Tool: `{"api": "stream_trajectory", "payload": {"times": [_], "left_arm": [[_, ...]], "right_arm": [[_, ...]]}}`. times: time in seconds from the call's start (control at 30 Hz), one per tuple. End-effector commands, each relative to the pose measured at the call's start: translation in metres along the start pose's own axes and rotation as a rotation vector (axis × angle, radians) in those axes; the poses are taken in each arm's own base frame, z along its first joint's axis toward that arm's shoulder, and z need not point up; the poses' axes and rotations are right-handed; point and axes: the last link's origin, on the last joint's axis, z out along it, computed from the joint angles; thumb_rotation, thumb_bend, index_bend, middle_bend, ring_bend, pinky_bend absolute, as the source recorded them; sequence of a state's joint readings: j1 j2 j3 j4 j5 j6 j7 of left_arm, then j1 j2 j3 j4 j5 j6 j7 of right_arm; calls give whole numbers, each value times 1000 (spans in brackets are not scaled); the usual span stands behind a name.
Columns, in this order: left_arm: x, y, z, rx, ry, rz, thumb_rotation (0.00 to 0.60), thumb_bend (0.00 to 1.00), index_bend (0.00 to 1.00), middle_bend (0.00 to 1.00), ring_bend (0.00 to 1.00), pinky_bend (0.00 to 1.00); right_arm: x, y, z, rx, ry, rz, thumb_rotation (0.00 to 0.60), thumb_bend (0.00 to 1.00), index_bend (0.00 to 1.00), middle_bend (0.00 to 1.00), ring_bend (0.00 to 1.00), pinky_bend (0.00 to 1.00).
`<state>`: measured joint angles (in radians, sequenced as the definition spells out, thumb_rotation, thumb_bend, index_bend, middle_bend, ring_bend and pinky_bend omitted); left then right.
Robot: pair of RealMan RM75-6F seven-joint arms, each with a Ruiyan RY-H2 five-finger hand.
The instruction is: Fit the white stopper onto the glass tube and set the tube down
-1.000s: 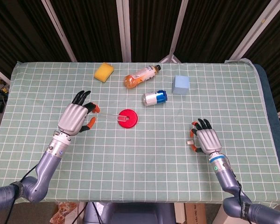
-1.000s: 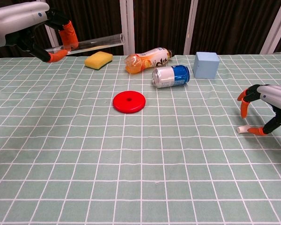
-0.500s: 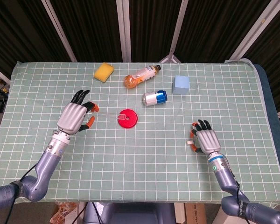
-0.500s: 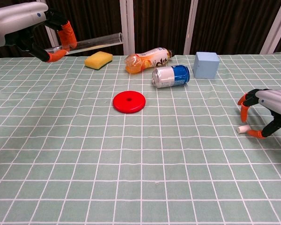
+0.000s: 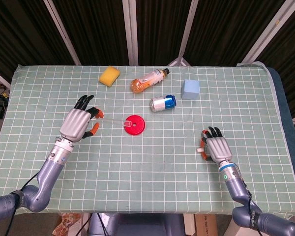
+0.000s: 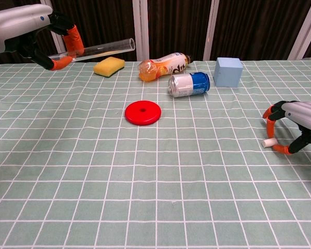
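The left hand pinches the glass tube above the table. On the right, the white stopper lies between the right hand's spread, curled fingers, unheld.

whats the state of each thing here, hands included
glass tube: held off the table, roughly level, open end bare
left robot hand: pinching the glass tube
white stopper: lying on the table, not fitted
right robot hand: fingers curved around the white stopper, not clearly gripping
orange bottle: on its side
can: on its side
red disc: flat
sponge: flat
blue block: resting on the table
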<state>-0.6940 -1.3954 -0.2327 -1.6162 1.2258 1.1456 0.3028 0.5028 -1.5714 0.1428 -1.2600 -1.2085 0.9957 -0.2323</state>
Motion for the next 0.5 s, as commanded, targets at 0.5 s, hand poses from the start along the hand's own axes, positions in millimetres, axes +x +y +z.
{"api": "stream_trajectory", "payload": {"times": [0.5], "left_arm": [[-4,-3,-1,21,-2,-24,600,626,465,481,63,0]], "right_arm": [[10,1,-3,-5,45,6,600,395,588,202,0,0]]}}
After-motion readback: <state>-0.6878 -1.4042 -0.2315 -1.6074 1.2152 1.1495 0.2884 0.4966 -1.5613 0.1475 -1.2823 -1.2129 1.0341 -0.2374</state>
